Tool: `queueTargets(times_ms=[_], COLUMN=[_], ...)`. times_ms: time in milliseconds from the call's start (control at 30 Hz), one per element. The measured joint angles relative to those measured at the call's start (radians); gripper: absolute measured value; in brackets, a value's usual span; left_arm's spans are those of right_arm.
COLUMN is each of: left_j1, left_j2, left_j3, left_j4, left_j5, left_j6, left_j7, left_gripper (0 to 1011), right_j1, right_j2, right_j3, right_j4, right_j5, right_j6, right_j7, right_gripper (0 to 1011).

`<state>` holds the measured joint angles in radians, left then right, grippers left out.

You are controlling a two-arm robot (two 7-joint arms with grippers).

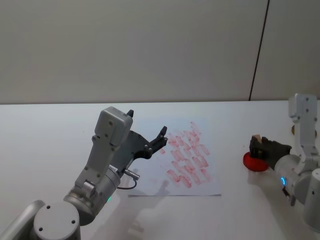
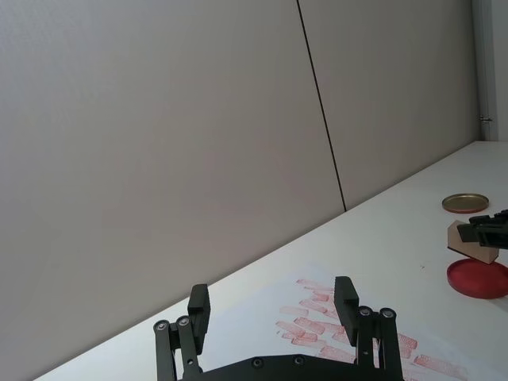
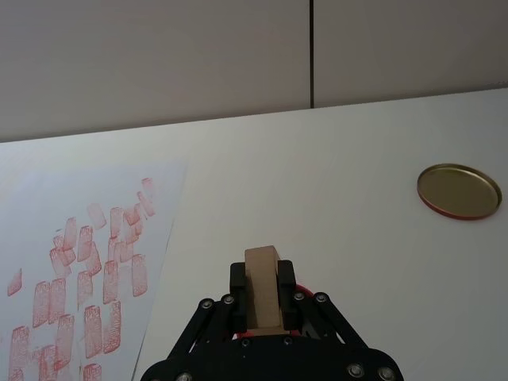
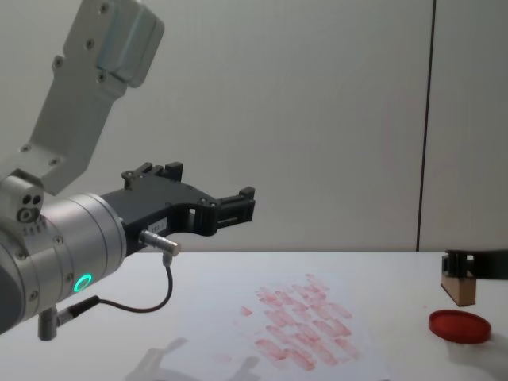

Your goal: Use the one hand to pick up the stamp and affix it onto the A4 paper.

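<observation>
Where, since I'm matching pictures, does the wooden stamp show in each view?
Head: stamp far right, above the red ink pad.
Left wrist: stamp over the pad.
Right wrist: stamp clamped in the right gripper.
Chest: lower right, above the pad.
Shared landmark: the pad.
</observation>
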<state>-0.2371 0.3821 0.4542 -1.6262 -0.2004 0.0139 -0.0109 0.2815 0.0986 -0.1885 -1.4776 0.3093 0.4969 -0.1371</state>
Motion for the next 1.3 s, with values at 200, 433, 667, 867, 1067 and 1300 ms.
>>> queueTargets(times_ms=[200, 433, 667, 867, 1067, 1300], left_j1=[0.0, 0.0, 0.0, 0.0, 0.0, 0.0], left_j2=[0.0, 0.0, 0.0, 0.0, 0.0, 0.0], left_j3=[0.0, 0.0, 0.0, 0.0, 0.0, 0.0], left_j4=[0.0, 0.0, 0.0, 0.0, 0.0, 0.0], left_j5=[0.0, 0.0, 0.0, 0.0, 0.0, 0.0], left_j6=[0.0, 0.0, 0.0, 0.0, 0.0, 0.0], left_j7=[0.0, 0.0, 0.0, 0.0, 0.0, 0.0], left_gripper=[993, 993, 993, 993, 993, 993], right_j1=[0.0, 0.013, 0.036, 0.057, 0.073, 0.083], right_j2=[0.0, -0.002, -0.009, -0.016, -0.023, -0.028], right_j3=[0.012, 0.022, 0.026, 0.028, 0.03, 0.03], right_j4=[0.015, 0.053, 0.1, 0.132, 0.151, 0.163], right_j5=[0.038, 0.067, 0.082, 0.088, 0.095, 0.104], right_j6=[0.004, 0.009, 0.014, 0.023, 0.04, 0.059], right_j7=[0.002, 0.01, 0.019, 0.023, 0.023, 0.018], right_gripper=[222, 221, 222, 222, 221, 222])
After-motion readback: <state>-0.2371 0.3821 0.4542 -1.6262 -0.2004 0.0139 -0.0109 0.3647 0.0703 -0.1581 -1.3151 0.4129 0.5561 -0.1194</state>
